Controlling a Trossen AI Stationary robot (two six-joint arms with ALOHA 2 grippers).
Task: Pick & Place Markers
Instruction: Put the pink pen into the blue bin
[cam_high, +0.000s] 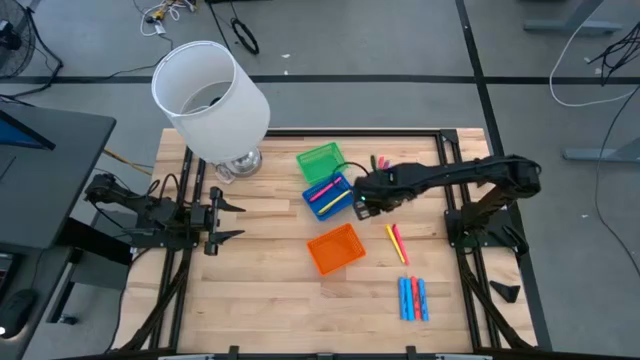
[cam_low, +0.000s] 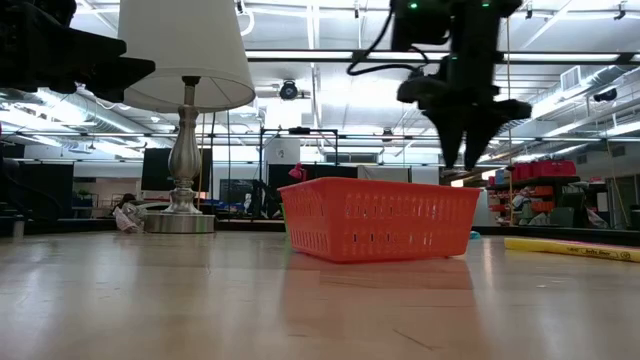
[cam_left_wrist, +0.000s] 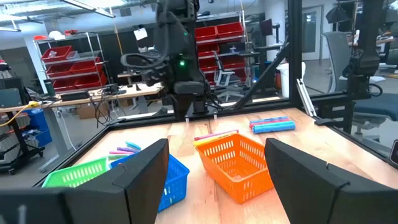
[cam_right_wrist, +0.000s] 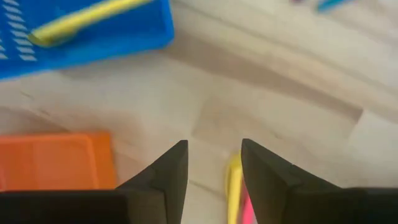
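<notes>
My right gripper (cam_high: 362, 208) (cam_right_wrist: 214, 163) hangs open above the bare table, between the blue tray (cam_high: 328, 195) and a yellow and a pink marker (cam_high: 397, 243) lying side by side on the wood. In the right wrist view the yellow marker (cam_right_wrist: 233, 186) shows just past the fingertips, untouched. Yellow and pink markers (cam_right_wrist: 81, 22) lie in the blue tray. A row of blue and red markers (cam_high: 413, 298) rests near the table's near right part. A few more markers (cam_high: 380, 162) lie beside the green tray (cam_high: 320, 160). My left gripper (cam_high: 225, 220) (cam_left_wrist: 217, 180) waits open at the table's left.
The orange tray (cam_high: 335, 248) (cam_low: 380, 215) stands just near of the blue one, close to my right gripper. A lamp with a white shade (cam_high: 210, 95) and silver base (cam_low: 182, 215) stands at the far left. Bare wood lies between my left gripper and the trays.
</notes>
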